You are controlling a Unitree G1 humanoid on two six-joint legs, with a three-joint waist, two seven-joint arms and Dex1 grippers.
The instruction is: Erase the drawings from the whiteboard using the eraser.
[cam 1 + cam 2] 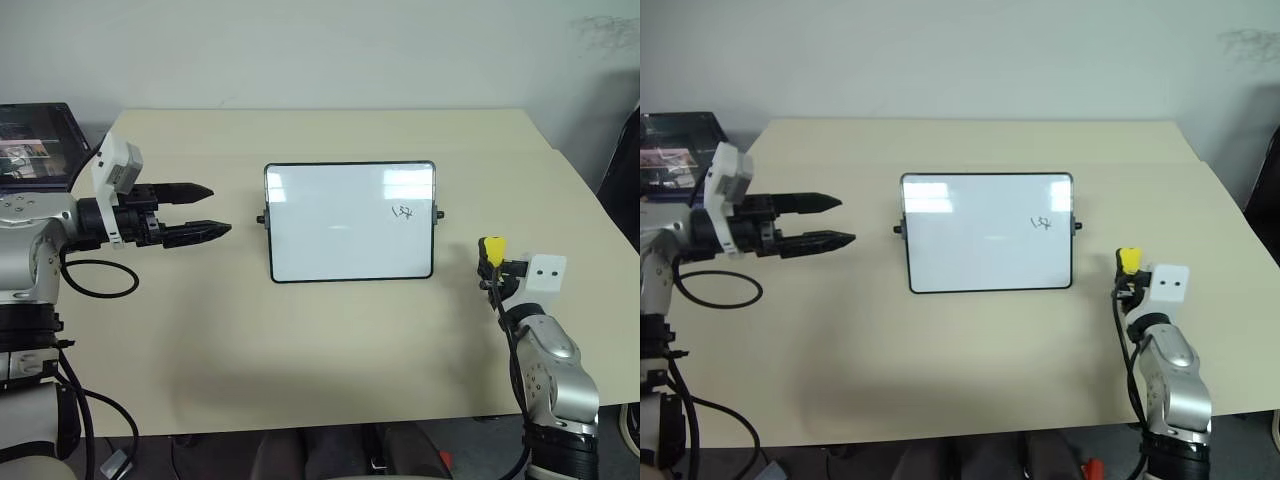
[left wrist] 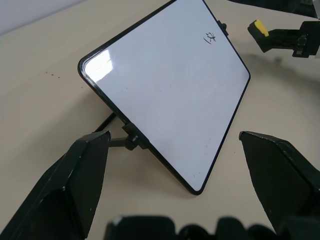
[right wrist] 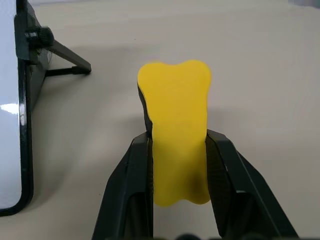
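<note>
A glossy white whiteboard [image 1: 350, 222] stands propped at centre; small black drawings [image 1: 403, 212] sit toward its three o'clock edge; the yellow eraser [image 1: 493, 250] is at four o'clock.

laptop [image 1: 35, 145] cut by frame edge, drawings [image 1: 403, 212] too small to read

No legible text, only scribbles [image 1: 403, 212]

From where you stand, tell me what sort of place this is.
Probably an office or lab room: a plain beige table against a bare white wall, a small tabletop whiteboard propped on it, and a laptop at the table's far left corner.
</note>
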